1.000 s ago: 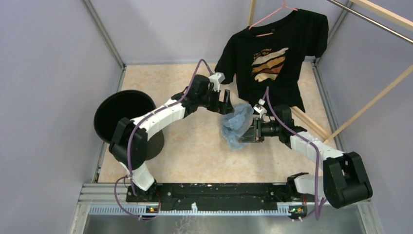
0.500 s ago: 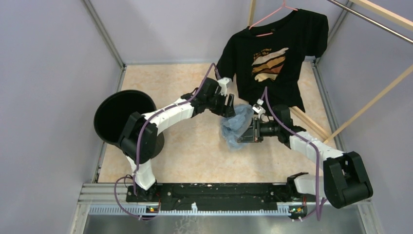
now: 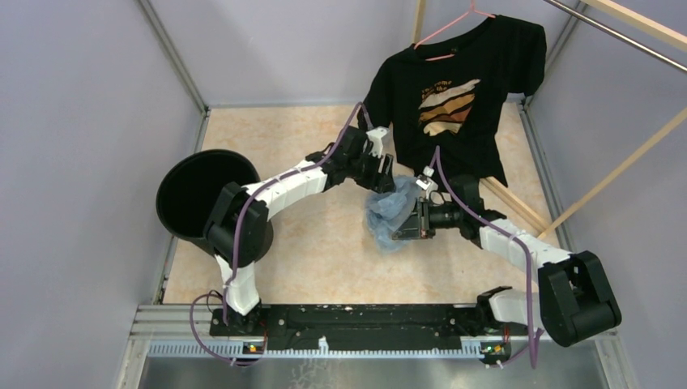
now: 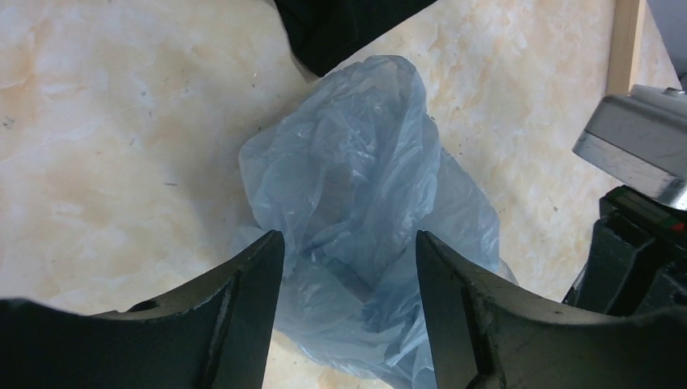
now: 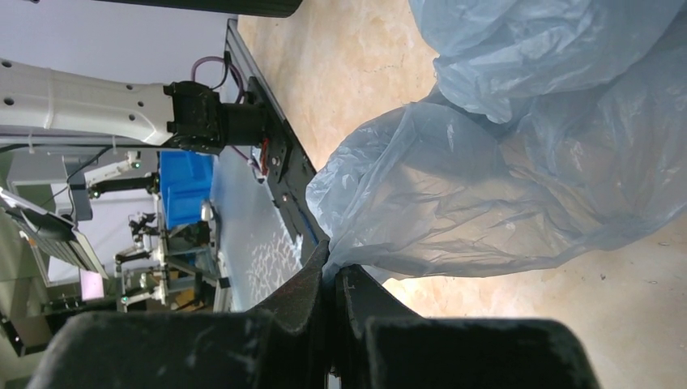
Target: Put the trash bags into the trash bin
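Pale-blue trash bag [image 3: 393,212] mid-scene, well right of the trash bin [image 3: 194,190], pinched at a fold by the right gripper [image 5: 332,274]; left gripper [image 4: 347,247] spread wide astride its crumpled top. Could tear or slip free if tugged two ways, or drag the black T-shirt [image 3: 454,89] nearby. Pinch shown only by right wrist, bin only from above

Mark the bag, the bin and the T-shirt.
bag [image 3: 387,212]: top view, middle of the crumpled film.
bin [image 3: 190,194]: top view, bare inside of the bin.
T-shirt [image 3: 444,105]: top view, chest print.
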{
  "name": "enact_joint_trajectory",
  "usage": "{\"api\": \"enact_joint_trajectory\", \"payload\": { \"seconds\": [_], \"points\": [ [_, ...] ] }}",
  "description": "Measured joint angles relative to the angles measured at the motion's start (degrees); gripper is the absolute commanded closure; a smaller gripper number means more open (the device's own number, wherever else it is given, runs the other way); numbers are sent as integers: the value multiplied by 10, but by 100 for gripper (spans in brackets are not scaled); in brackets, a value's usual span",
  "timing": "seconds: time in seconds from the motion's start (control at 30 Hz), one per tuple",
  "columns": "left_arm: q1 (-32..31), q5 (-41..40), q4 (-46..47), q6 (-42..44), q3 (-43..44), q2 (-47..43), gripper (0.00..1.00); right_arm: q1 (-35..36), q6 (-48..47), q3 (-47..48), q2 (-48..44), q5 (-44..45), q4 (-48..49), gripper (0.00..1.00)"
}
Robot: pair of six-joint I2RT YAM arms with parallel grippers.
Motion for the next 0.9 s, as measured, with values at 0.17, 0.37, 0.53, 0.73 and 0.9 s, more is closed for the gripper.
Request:
{"api": "enact_joint_trajectory", "payload": {
  "seconds": [0.17,0.37,0.53,0.73,0.9],
  "points": [
    [0,8,-10,0,10,21,74,0,0,0,0,6,-8,100],
    [0,-61,-37,15,19,11,99,1,-18,12,-1,68,-65,100],
    [0,-194,-38,29,-23,-98,100,0,-54,44,-19,226,-157,100],
    [5,-318,47,48,-119,-296,100,-1,-61,48,-90,389,-214,96],
    [6,-305,113,53,-158,-367,100,-1,-60,55,-106,439,-219,96]
  ]
}}
